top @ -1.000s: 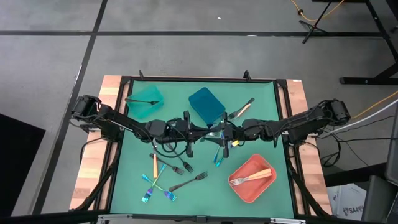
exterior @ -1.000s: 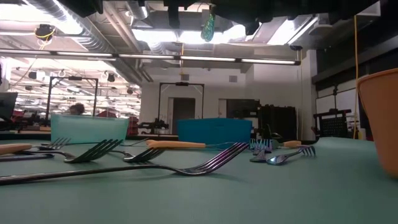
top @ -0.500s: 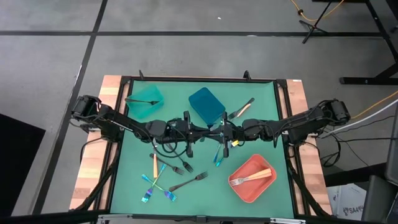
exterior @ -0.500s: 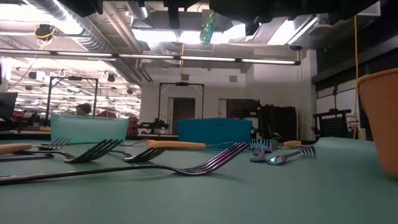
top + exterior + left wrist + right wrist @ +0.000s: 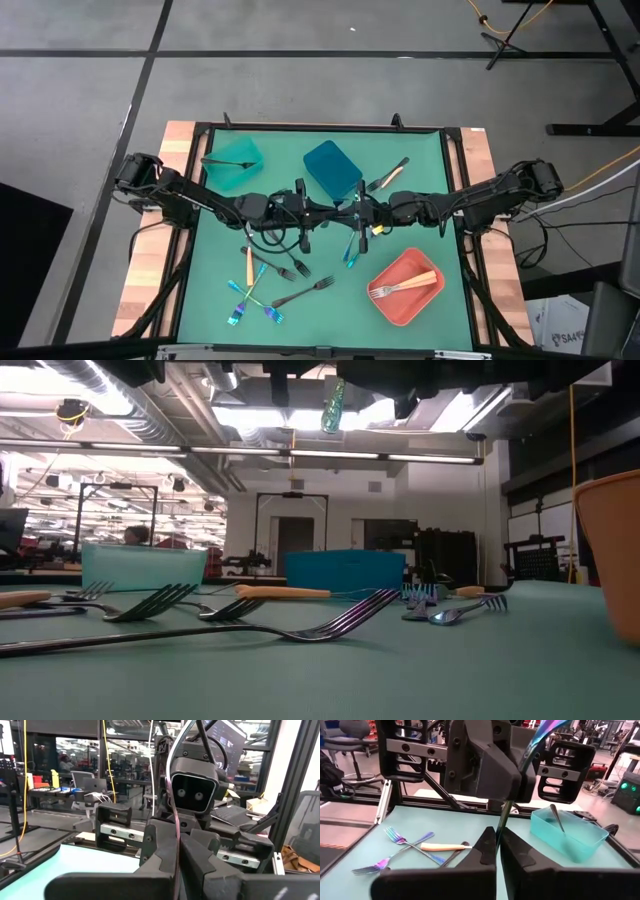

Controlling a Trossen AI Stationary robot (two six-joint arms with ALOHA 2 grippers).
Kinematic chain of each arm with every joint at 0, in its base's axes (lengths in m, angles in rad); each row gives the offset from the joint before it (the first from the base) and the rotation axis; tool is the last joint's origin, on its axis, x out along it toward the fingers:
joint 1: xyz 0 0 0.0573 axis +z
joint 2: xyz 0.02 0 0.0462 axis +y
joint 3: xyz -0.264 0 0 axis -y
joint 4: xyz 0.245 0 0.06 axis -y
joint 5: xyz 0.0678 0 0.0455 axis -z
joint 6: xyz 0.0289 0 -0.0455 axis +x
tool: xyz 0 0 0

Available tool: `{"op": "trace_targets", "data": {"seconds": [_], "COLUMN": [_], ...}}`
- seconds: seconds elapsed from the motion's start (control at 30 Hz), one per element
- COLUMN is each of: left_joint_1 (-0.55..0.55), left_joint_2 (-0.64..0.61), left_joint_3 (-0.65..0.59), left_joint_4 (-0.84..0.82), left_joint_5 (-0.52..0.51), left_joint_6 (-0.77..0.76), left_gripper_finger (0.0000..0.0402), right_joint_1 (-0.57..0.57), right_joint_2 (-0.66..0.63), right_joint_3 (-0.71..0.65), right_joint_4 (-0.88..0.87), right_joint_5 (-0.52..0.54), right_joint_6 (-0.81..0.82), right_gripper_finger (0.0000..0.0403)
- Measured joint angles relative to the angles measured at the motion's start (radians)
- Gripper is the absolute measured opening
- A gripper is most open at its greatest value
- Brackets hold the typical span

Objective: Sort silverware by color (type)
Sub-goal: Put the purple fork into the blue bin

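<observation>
My two grippers meet above the middle of the table. My left gripper (image 5: 327, 210) and my right gripper (image 5: 353, 213) face each other, both shut on one iridescent blue-teal fork (image 5: 532, 747). The fork is clear of the mat, and one end (image 5: 333, 405) hangs down into the low view. More iridescent forks (image 5: 352, 250) lie on the mat below the grippers. A cluster of black, gold-handled and iridescent forks (image 5: 265, 280) lies at the near left. My left gripper pinches the iridescent fork between its two fingers (image 5: 160, 855). The fork shows edge-on as a thin line (image 5: 175, 827), so I cannot tell which part is held. The fork is lifted clear of the table. My right gripper pinches the fork's thin shaft (image 5: 500, 827) between its two fingers, coming level from the table's right side. The fingers lie across the shaft. The fork stands out past the fingers alongside the left gripper, clear of the table.
A light teal bin (image 5: 235, 160) at the far left holds a black fork. A blue bin (image 5: 333, 168) stands at the far middle. A coral-red bin (image 5: 405, 287) at the near right holds a gold-handled fork. Two forks (image 5: 388, 178) lie right of the blue bin.
The fork's hanging end has turned and swung a little in the low view. My left gripper has stayed shut and my right gripper has closed, both nearly still at the middle of the table.
</observation>
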Motion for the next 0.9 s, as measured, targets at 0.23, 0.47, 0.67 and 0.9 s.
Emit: {"op": "trace_targets", "data": {"seconds": [0.23, 0.47, 0.67, 0.9], "left_joint_1": [0.0, 0.0, 0.0, 0.0], "left_joint_2": [0.0, 0.0, 0.0, 0.0], "left_joint_3": [0.0, 0.0, 0.0, 0.0], "left_joint_4": [-0.013, -0.034, -0.07, -0.171], "left_joint_5": [-0.001, -0.019, -0.029, -0.029], "left_joint_6": [-0.002, -0.01, -0.01, -0.01], "left_gripper_finger": [0.0007, 0.0041, 0.0086, 0.0107], "right_joint_1": [-0.002, -0.002, -0.002, -0.014], "right_joint_2": [-0.016, -0.039, -0.039, -0.039], "right_joint_3": [0.013, 0.109, 0.208, 0.33], "right_joint_4": [-0.075, -0.32, -0.561, -0.819], "right_joint_5": [-0.001, 0.001, 0.009, 0.036], "right_joint_6": [0.062, 0.064, 0.064, 0.064], "right_gripper_finger": [0.0001, 0.0, 0.0, 0.0]}}
